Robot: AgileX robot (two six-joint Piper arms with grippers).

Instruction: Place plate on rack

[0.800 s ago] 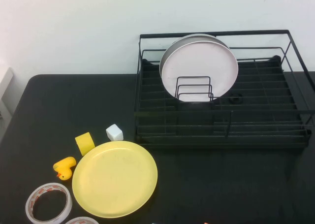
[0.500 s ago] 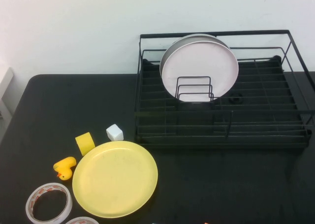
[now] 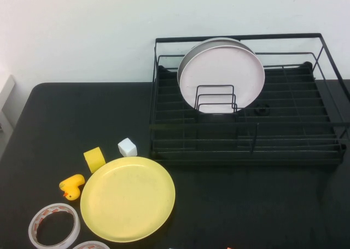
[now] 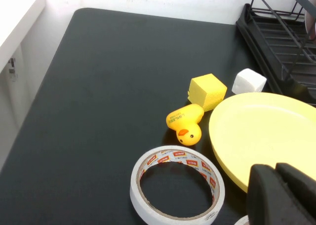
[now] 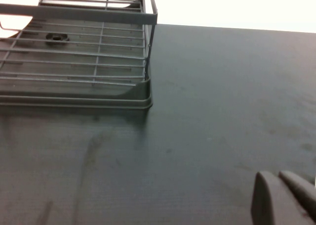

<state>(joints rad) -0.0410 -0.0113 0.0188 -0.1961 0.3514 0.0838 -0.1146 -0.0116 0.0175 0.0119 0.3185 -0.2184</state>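
The pale-yellow plate [image 3: 128,198] lies flat on the black table at the front left, and also shows in the left wrist view [image 4: 266,131]. The black wire rack [image 3: 246,150] stands at the back right and holds a pale pink plate [image 3: 221,76] upright in its slots, with a grey plate's rim just behind it. Neither arm shows in the high view. My left gripper [image 4: 277,171] is shut and empty, hovering well above the table. My right gripper [image 5: 279,176] is shut and empty above bare table, off the rack's corner [image 5: 143,99].
A yellow cube [image 3: 94,159], a white cube [image 3: 127,147] and a yellow rubber duck [image 3: 71,186] sit close to the plate's left rim. A tape roll [image 3: 53,225] lies at the front left, with a second roll [image 3: 90,245] at the table's front edge.
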